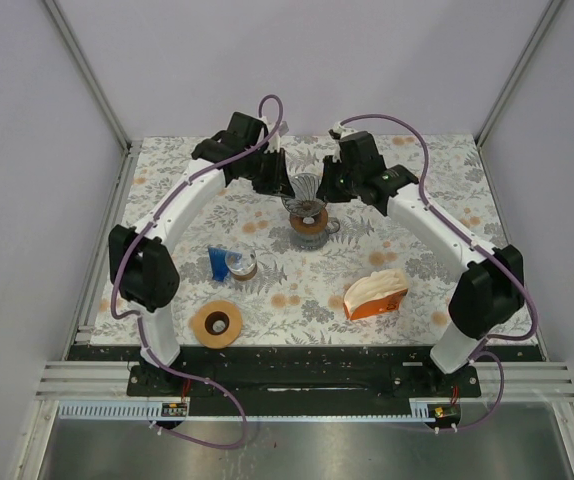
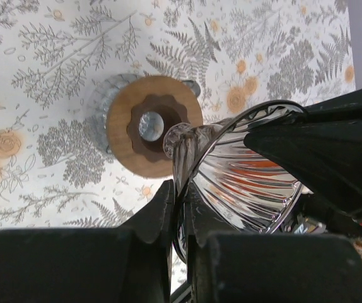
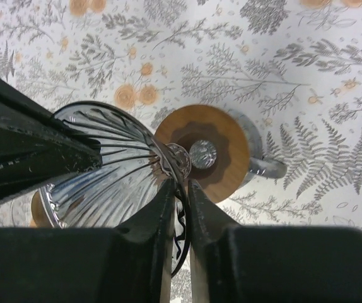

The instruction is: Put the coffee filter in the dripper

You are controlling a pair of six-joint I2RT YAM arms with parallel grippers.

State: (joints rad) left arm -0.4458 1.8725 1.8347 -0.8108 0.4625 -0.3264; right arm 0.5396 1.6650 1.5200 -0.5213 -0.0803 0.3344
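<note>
The clear ribbed glass dripper hangs tilted above a wooden ring that sits on a grey mug. My left gripper is shut on the dripper's rim from the left. In the left wrist view the fingers pinch the glass wall of the dripper. My right gripper is shut on the dripper from the right, its fingers closed over the glass rim of the cone. A white and orange wedge that looks like folded paper filters lies at the front right, apart from both grippers.
The wooden ring with the mug's handle is right under the dripper's tip. A blue object beside a small cup stands left of centre. A tan ring-shaped roll lies at the front left.
</note>
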